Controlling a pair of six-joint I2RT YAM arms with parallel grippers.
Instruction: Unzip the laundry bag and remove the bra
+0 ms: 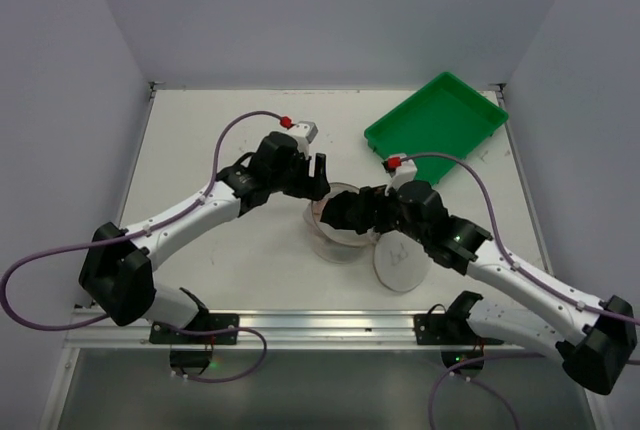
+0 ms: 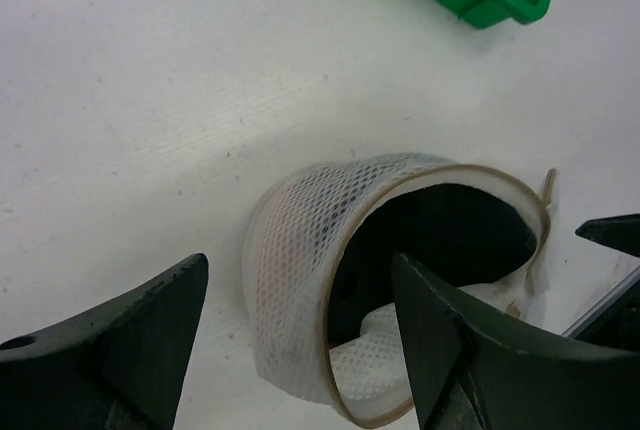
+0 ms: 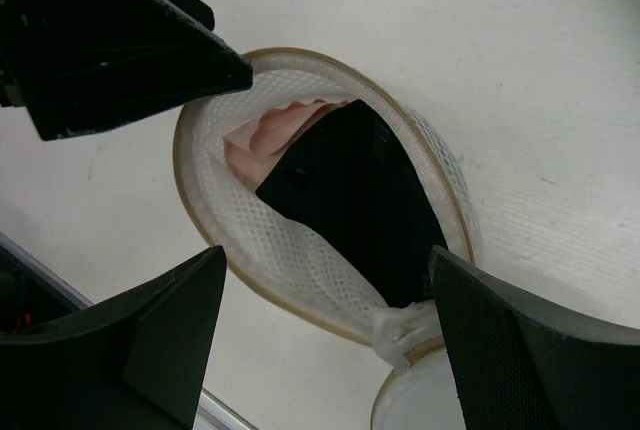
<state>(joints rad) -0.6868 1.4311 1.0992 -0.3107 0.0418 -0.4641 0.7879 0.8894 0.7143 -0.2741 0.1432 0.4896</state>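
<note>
Nearest the arm bases, just right of centre in the overhead view, the round white face [image 1: 399, 262] of the laundry bag [image 1: 338, 238] lies flat on the desk [image 1: 230, 250], touching the mesh cylinder. The zip therefore looks undone, and the mouth gapes. In the right wrist view, pink scalloped fabric that I take for the bra [image 3: 268, 138] shows at the upper left inside the rim, beside a dark shape I cannot identify. The right pincer [image 3: 325, 270] hangs over that mouth with jaws wide, gripping nothing, probably placed to reach in. Just beyond it, the left pincer [image 2: 300, 270] is also wide, its jaws either side of the mesh wall, likely to steady it. Farthest off, at upper right, sits the green tray [image 1: 437, 125].
</note>
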